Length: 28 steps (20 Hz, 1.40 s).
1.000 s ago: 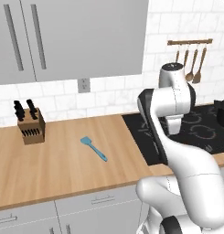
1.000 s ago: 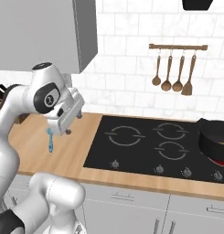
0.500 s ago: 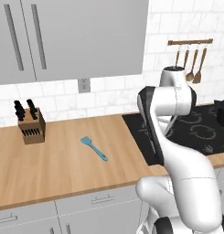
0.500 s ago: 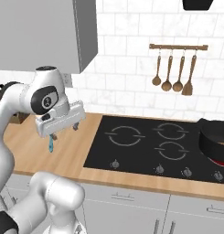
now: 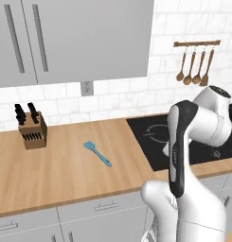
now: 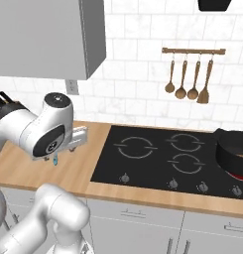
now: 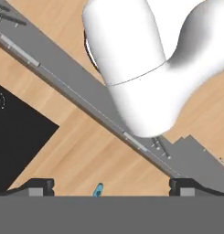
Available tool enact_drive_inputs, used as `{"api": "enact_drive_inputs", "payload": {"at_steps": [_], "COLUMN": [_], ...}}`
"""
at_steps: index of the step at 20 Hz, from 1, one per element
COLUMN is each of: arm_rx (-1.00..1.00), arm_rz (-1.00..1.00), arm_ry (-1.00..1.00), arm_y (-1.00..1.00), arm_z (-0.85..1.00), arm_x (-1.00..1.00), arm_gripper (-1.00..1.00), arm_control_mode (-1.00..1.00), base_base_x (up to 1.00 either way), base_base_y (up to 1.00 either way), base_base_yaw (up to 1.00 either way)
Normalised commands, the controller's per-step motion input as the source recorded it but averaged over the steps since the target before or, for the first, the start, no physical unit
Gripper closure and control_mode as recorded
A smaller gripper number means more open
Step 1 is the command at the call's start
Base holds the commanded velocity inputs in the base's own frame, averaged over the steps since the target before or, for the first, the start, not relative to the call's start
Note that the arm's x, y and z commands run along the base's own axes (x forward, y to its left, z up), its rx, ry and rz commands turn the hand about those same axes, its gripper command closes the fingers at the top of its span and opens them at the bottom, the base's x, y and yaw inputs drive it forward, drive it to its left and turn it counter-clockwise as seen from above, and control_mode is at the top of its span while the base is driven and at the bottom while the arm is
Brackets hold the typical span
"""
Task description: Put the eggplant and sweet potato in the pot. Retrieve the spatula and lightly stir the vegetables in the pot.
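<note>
- The light-blue spatula [image 5: 97,153] lies flat on the wooden counter [image 5: 51,170], left of centre in the left base view, between the knife block [image 5: 32,133] and the cooktop [image 6: 167,158].
- Its long axis runs diagonally: blade toward the upper left, handle toward the lower right.
- The gripper [image 7: 111,187] is released, jaws spread wide, holding nothing.
- In the hand view the spatula's tip [image 7: 98,189] peeks up at the bottom edge, between the finger tips [image 7: 38,186].
- The black pot [image 6: 233,154] sits at the right edge of the right base view, well apart.

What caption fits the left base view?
Light-blue spatula lying on the wooden counter between knife block and cooktop.
</note>
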Motion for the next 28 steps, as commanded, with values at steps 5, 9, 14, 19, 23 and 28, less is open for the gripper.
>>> {"api": "enact_drive_inputs", "payload": {"at_steps": [5, 9, 14, 19, 23, 28], "arm_rx": [0.19, 0.17, 0.12, 0.07, 0.01, 0.02], "arm_rz": [-0.32, -0.29, -0.29, -0.27, -0.29, -0.3], "arm_ry": [-0.1, 0.0, 0.0, 0.09, 0.14, 0.14], "arm_y": [0.87, 0.91, 0.93, 0.65, 0.45, 0.45], "arm_z": [0.0, -0.01, -0.08, -0.26, -0.43, -0.42], "arm_x": [0.17, 0.29, 0.31, 0.47, 0.4, 0.23], "arm_gripper": [-1.0, -1.0, -1.0, -1.0, -1.0, -1.0], "arm_control_mode": [-1.0, -1.0, -1.0, -1.0, -1.0, -1.0], "base_base_x": [0.0, 0.0, 0.0, 0.0, 0.0, 0.0], "base_base_y": [0.0, 0.0, 0.0, 0.0, 0.0, 0.0], "base_base_yaw": [0.0, 0.0, 0.0, 0.0, 0.0, 0.0]}}
